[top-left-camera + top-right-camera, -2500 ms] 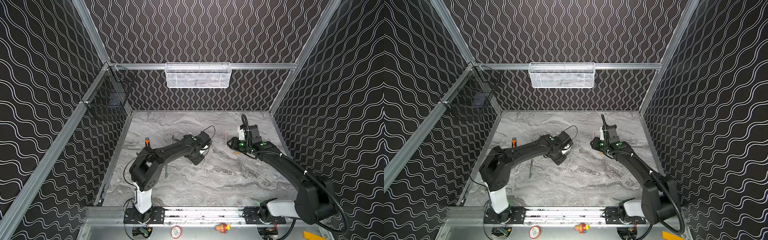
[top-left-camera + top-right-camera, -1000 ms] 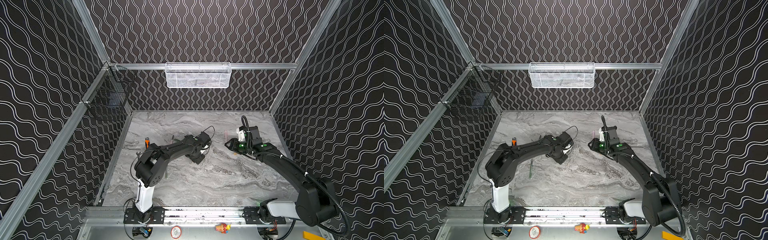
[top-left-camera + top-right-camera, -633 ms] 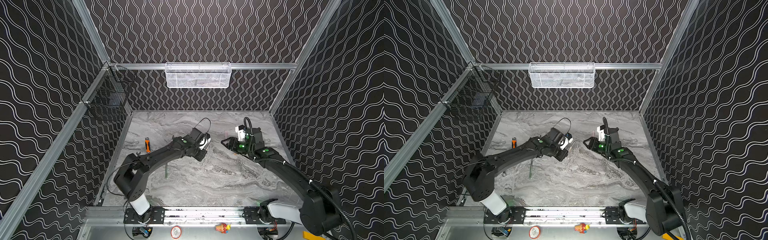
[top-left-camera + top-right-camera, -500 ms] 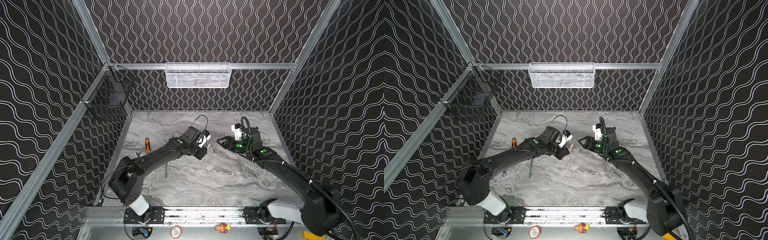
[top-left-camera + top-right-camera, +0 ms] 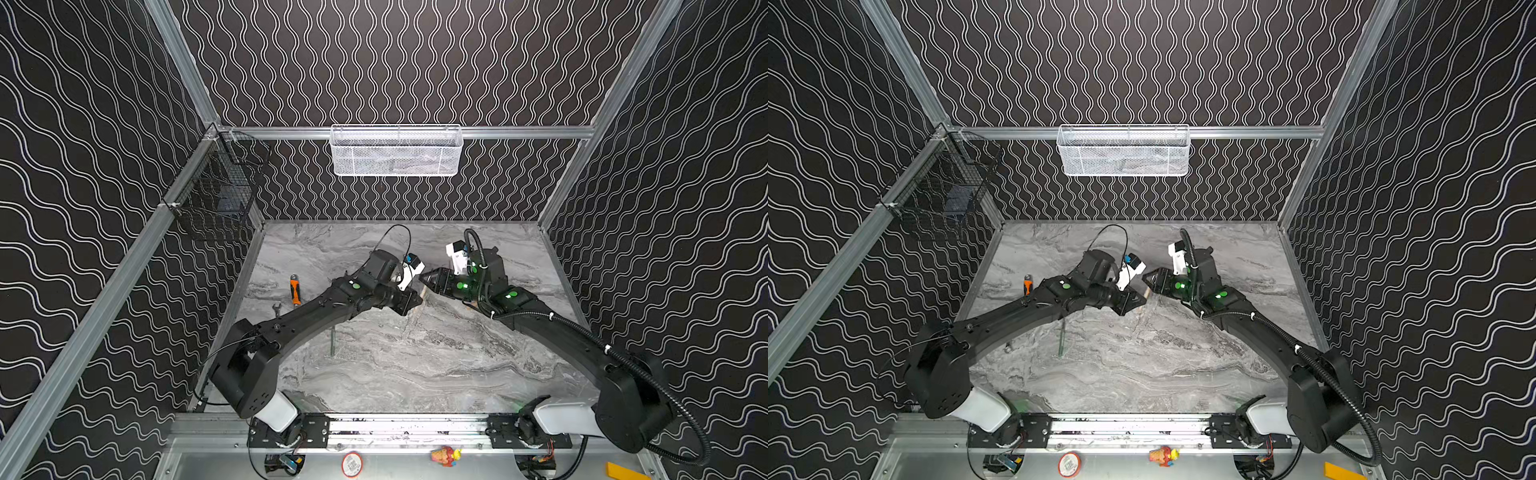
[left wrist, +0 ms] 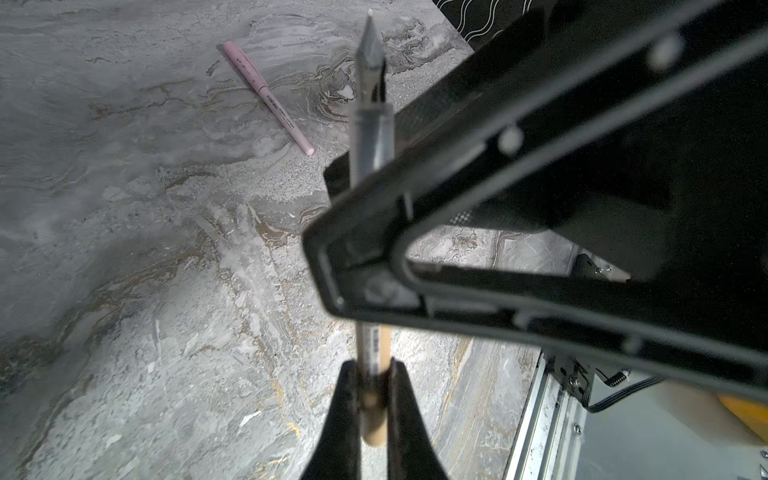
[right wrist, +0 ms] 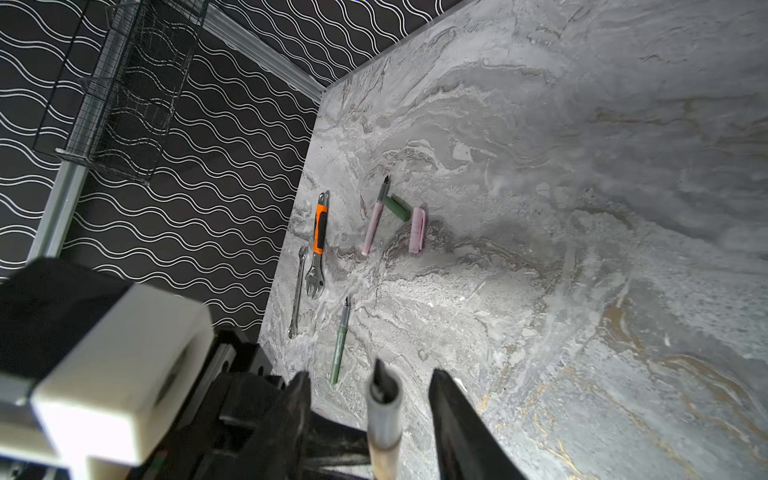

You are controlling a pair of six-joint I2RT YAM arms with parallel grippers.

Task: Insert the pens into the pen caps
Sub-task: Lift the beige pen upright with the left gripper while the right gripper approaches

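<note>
My left gripper (image 6: pixel 372 365) is shut on the tan pen (image 6: pixel 371 137), held above the table's middle. Its grey section and dark tip pass between the fingers of my right gripper (image 7: pixel 370 374), which stands open with a gap on each side of the pen (image 7: pixel 384 419). In both top views the two grippers (image 5: pixel 417 297) (image 5: pixel 424 279) meet tip to tip. On the table lie a green pen (image 7: pixel 338 340), an uncapped pink pen (image 7: pixel 372 222), a green cap (image 7: pixel 397 208) and a pink cap (image 7: pixel 417 224). Another pink pen (image 6: pixel 266 93) lies capped on the marble.
An orange-handled wrench (image 7: pixel 318 232) and a small spanner (image 7: pixel 297 291) lie near the left wall. A white mesh basket (image 5: pixel 395 151) hangs on the back wall and a black wire basket (image 5: pixel 216 199) on the left wall.
My left arm has lifted the tan pen and swung it right toward the middle. The right gripper has moved left to meet it, so the pen's tip now sits between its fingers.
</note>
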